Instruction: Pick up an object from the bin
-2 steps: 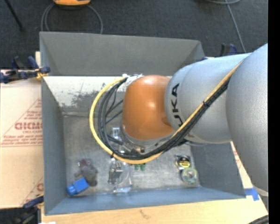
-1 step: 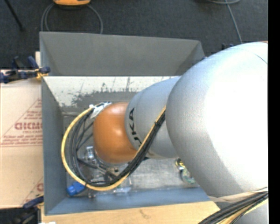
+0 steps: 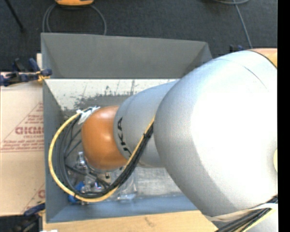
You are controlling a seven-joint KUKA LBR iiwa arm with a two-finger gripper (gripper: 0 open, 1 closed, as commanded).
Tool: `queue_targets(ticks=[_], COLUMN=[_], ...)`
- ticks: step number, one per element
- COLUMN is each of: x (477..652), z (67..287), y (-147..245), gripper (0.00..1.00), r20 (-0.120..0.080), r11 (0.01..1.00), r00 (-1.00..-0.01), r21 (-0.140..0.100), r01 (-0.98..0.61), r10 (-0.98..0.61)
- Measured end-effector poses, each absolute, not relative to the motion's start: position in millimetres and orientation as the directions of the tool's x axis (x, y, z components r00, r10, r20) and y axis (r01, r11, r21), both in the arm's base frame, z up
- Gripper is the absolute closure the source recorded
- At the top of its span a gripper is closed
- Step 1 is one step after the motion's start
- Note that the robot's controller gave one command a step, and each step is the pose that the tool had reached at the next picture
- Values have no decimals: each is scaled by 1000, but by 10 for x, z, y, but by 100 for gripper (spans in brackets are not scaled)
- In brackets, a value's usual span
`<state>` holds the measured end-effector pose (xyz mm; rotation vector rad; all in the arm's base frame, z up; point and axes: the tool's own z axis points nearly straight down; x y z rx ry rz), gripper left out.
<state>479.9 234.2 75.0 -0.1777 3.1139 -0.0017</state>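
My gripper [image 3: 87, 174] shows as metal parts low in the bin's front left part, just under the arm's wrist. A small blue thing [image 3: 75, 197] lies near the front left corner, close beside the gripper and partly hidden by a cable loop. A clear, glassy-looking thing [image 3: 127, 193] lies against the front wall, to the right of the gripper. Whether anything is held is hidden.
The arm reaches in from the right and covers the bin's middle and right side. An orange cover sits on its wrist, and a yellow and black cable loop hangs round the gripper near the left wall. The bin's back floor is bare speckled metal.
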Motion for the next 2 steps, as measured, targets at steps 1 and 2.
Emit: queue_targets(ticks=[1, 2], x=[4780, 4974], z=[751, 2124], y=[2328, 2308], gripper=[100, 100], r20=[-14, -10], r11=[994, 922], r00=[-994, -922], r21=[-4, -1], r01=[-111, -387], r10=[-111, -387])
